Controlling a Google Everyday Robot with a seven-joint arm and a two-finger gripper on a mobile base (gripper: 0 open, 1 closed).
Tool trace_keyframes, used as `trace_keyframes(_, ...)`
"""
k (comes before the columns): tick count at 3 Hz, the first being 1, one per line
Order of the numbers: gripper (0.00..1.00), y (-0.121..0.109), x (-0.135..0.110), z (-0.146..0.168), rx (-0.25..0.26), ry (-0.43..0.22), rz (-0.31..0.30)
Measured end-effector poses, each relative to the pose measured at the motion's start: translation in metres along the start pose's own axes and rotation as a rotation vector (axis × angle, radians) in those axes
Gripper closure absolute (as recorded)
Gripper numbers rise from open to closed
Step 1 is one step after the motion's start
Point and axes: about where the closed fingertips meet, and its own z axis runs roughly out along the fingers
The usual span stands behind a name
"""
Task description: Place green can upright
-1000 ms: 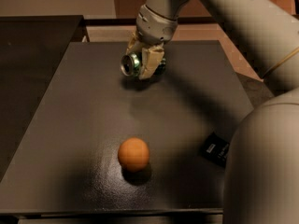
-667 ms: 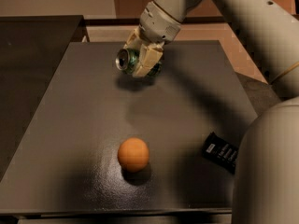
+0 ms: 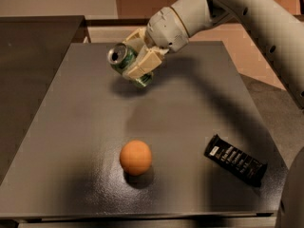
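The green can (image 3: 124, 61) is held tilted above the far part of the dark table (image 3: 71, 141), its silver pull-tab end turned to the upper left. My gripper (image 3: 137, 63) is shut on the can, its cream fingers (image 3: 146, 61) clasping the can's sides. The can hangs in the air, clear of the tabletop, with its shadow below it. The white arm reaches in from the upper right.
An orange ball (image 3: 136, 157) sits on the table near the front middle. A black snack bar wrapper (image 3: 235, 159) lies at the front right. A second dark table (image 3: 33, 61) stands to the left. A sliver of the arm's white base shows at the bottom right corner.
The gripper has moved left and lifted the can a little higher; the can has turned so its silver end points more to the upper left. The ball and wrapper are unmoved.
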Motion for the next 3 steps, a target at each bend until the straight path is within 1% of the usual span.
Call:
trace_keyframes(1, 1.00, 0.006, -0.010, 0.007, 0.026, -0.148, 0.043)
trace_keyframes(2, 1.00, 0.008, -0.008, 0.015, 0.040, -0.229, 0.090)
trace_keyframes(3, 1.00, 0.006, -0.004, 0.021, 0.049, -0.267, 0.125)
